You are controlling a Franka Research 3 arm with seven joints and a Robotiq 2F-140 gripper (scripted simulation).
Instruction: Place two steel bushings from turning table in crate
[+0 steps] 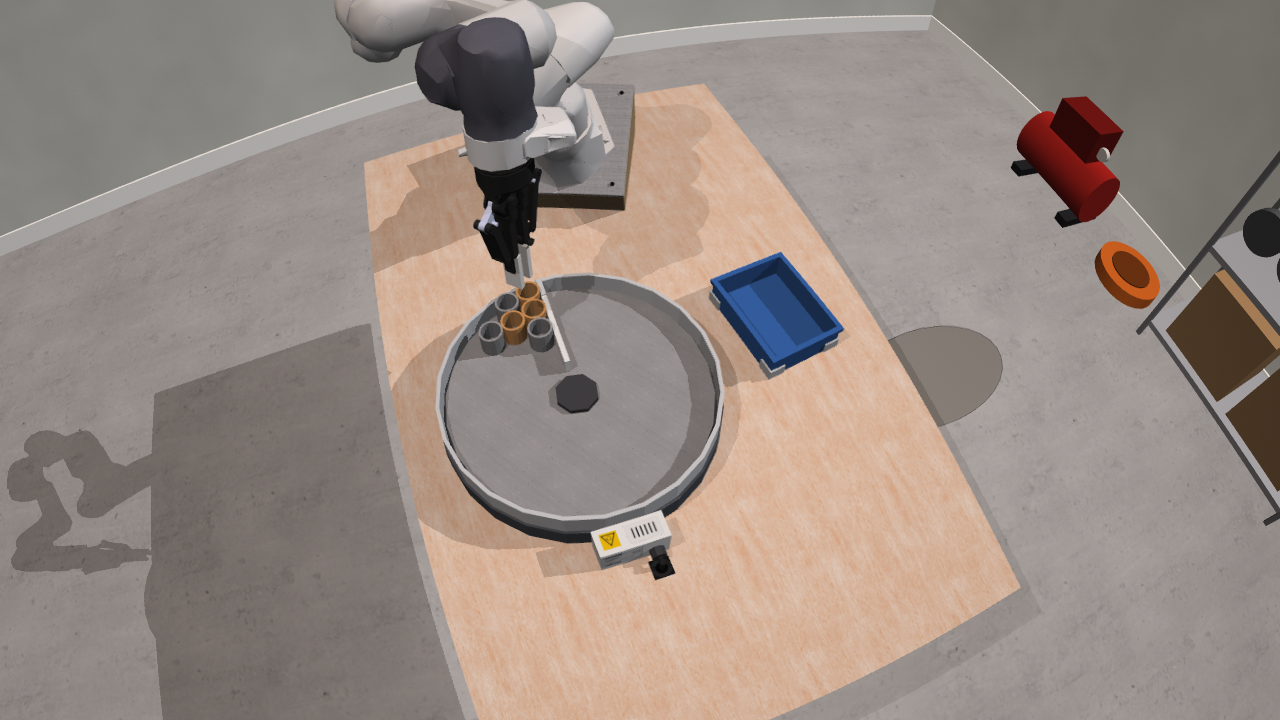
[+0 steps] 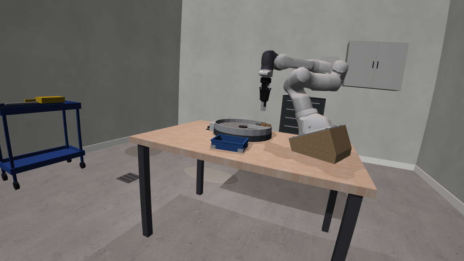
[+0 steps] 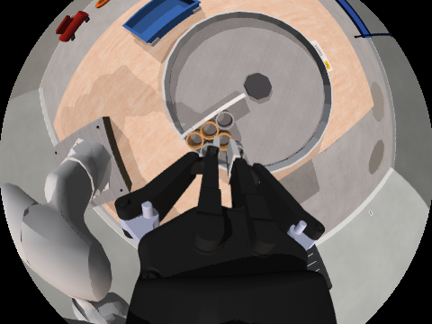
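The turning table (image 1: 626, 447) (image 2: 241, 133) (image 3: 288, 108) holds a cluster of upright, hollow bushings beside a pale divider bar (image 1: 556, 333) (image 3: 216, 112). Three are grey steel: one by the divider's inner end (image 1: 539, 343) (image 3: 225, 115), one at the left (image 1: 491, 347), one nearer the rim (image 1: 507, 304). Three are copper-coloured, one in the middle of the cluster (image 1: 512, 334). My gripper (image 1: 519, 275) (image 2: 262, 108) (image 3: 222, 146) is shut with nothing held, high above the cluster, and its fingers partly hide bushings in the wrist view. The blue crate (image 1: 760, 313) (image 2: 227, 144) (image 3: 162, 20) shows no bushings inside.
The turning table has a raised rim and a dark central hub (image 1: 576, 394) (image 3: 257, 86). A white box (image 1: 631, 539) with a black knob sits at its outer side. The arm's base plate (image 1: 617, 152) stands behind the turning table. The crate's raised walls stand beside the turning table.
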